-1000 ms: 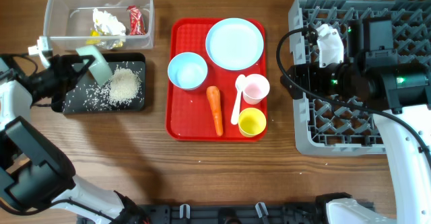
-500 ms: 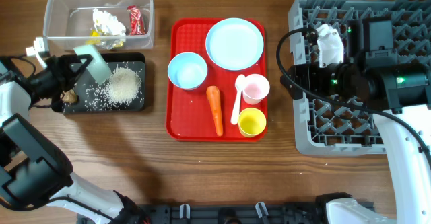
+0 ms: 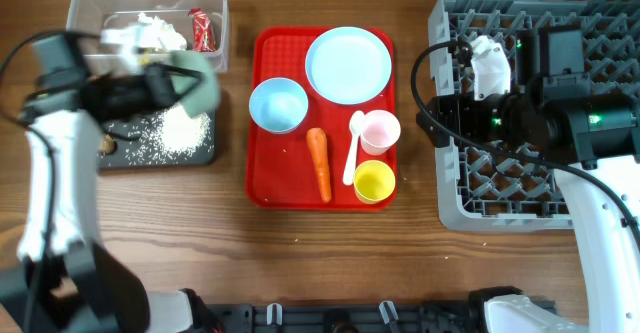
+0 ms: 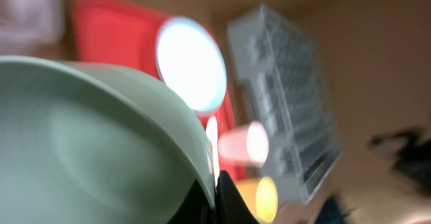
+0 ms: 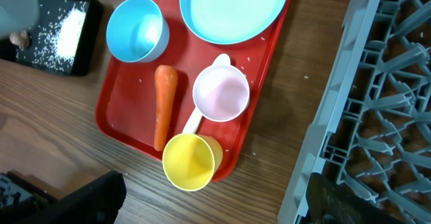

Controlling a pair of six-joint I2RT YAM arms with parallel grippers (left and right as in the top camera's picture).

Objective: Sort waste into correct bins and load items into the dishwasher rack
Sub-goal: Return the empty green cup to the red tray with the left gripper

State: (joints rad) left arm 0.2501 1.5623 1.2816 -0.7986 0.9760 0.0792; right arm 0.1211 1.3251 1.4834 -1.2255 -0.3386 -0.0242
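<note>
Blur across the upper left of the overhead view, around the left gripper (image 3: 158, 86), clamped on the rim of a pale bowl (image 3: 195, 85). Half a second ago tipped over the left end of the black tray (image 3: 130, 159); now carried right, above that tray's upper right corner and just below the tub (image 3: 216, 3), with the arm reaching up from the lower left instead of in from the left edge. In the left wrist view, filling the lower left, a dark fingertip (image 4: 225, 198) against its rim. Rice (image 3: 185, 128) heaped on the black tray as before, brown lump (image 3: 108, 145) near its left end. Tissue (image 3: 150, 31) and red wrapper (image 3: 203, 28) in the tub, unmoved. Right gripper (image 5: 215, 197) spread wide, holding nothing, over the rack (image 3: 470, 198) at the right of the frame, same as earlier. On the red tray (image 3: 275, 178) at centre, nothing shifted: plate (image 3: 348, 65), blue bowl (image 3: 278, 105), carrot (image 3: 318, 163), spoon (image 3: 353, 145), pink cup (image 3: 380, 131), yellow cup (image 3: 374, 181).
</note>
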